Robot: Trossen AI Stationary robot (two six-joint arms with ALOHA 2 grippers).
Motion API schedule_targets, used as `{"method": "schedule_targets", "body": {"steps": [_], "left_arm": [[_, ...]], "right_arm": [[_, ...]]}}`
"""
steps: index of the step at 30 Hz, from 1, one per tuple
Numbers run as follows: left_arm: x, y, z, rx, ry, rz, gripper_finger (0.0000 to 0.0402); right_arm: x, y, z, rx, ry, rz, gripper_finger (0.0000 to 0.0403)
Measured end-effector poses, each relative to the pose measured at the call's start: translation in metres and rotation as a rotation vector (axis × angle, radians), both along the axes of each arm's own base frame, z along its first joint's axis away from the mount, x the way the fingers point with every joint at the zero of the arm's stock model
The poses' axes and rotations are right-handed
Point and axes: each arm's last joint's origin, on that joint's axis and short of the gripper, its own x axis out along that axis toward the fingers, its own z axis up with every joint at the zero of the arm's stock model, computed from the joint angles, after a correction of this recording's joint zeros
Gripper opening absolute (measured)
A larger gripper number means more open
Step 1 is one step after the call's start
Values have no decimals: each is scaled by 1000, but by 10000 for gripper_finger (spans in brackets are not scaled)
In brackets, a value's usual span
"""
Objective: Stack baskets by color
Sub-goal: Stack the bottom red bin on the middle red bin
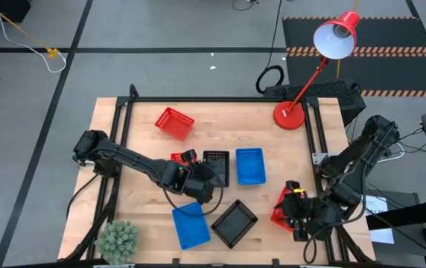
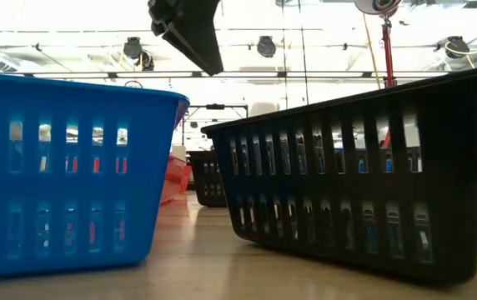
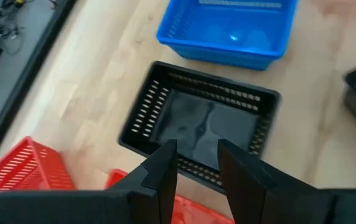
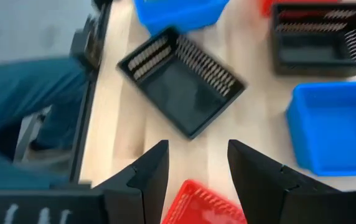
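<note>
**Loose baskets, crowded middle: where this could slip**

Nearest the low camera sit the front blue basket (image 2: 63, 175) and the front black basket (image 2: 364, 175), both on the desk's near edge. The black one is turned at an angle. Neither is stacked yet.

Farther in, the middle black basket (image 1: 215, 167) stands just beside the back blue basket (image 1: 249, 165). My left gripper (image 3: 196, 149) hangs over the middle black basket's near wall. Its fingers are a little apart, with nothing between them. A red basket lies right under that arm. If I lower it carelessly, a finger could catch a red rim or push the black wall sideways into its blue neighbour. These baskets look light, and I expect them to skate on the bare desk (image 1: 138, 141) rather than resist.

My right gripper (image 4: 196, 152) hovers at the desk's right edge, fingers partly open. Another red basket (image 4: 206, 202) lies below the gap, and I see no contact. It is close to the edge, so a glancing finger could tip it off.

The back red basket (image 1: 174, 123) rests alone and skewed, well away from both arms. Nesting it askew could jam it in the one below.

Both arms would have to reach into the same middle area, so I judge a clash between them the bigger risk. The lamp base (image 1: 289, 115) is red too, but it is no basket.
</note>
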Motion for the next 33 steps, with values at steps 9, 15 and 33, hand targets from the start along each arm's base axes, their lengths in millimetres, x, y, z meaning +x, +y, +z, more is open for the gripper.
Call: {"method": "schedule_targets", "body": {"steps": [9, 15, 33], "left_arm": [[0, -4, 0, -6, -3, -21, 115], [2, -5, 1, -23, -34, -20, 115], [8, -13, 4, -54, -70, -124, 115]], "right_arm": [[-19, 57, -41, 15, 147, 82, 157], [-35, 76, -62, 10, 215, 15, 157], [-29, 74, -91, -143, 321, -69, 157]]}}
